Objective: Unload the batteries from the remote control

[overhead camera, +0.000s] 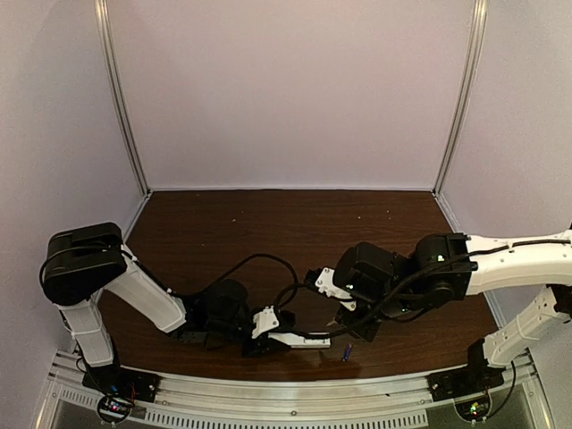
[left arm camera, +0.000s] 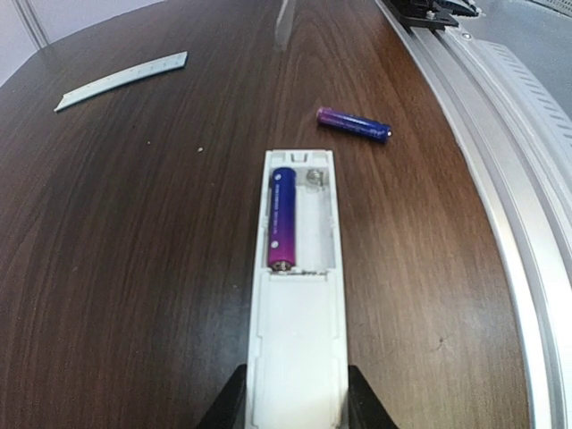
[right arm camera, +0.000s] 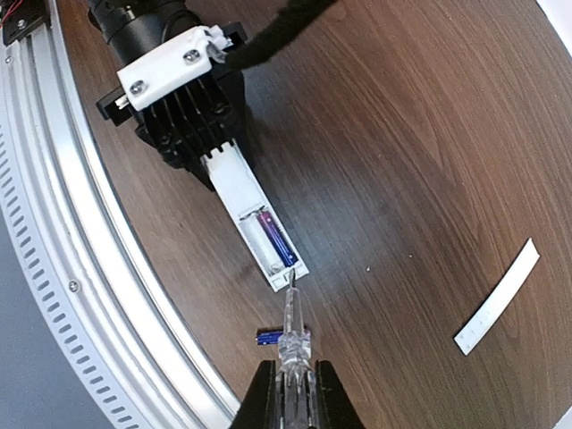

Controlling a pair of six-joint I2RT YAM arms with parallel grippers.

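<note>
The white remote control (left arm camera: 297, 304) lies on the dark table with its battery recess facing up. My left gripper (left arm camera: 295, 398) is shut on its near end. One purple battery (left arm camera: 283, 219) sits in the left slot; the other slot is bare. A second battery (left arm camera: 354, 123) lies loose on the table beyond the remote, near the rail. My right gripper (right arm camera: 292, 389) is shut on a clear-handled screwdriver (right arm camera: 290, 335). The screwdriver's tip hovers beyond the remote's (right arm camera: 259, 228) far end. The loose battery (right arm camera: 271, 337) is partly hidden behind the screwdriver's handle in my right wrist view.
A thin white cover strip (right arm camera: 498, 297) lies flat on the table, away from the remote (overhead camera: 299, 340). A ridged aluminium rail (right arm camera: 54, 232) runs along the near table edge, close beside the loose battery (overhead camera: 346, 351). Both arms meet low at the front centre.
</note>
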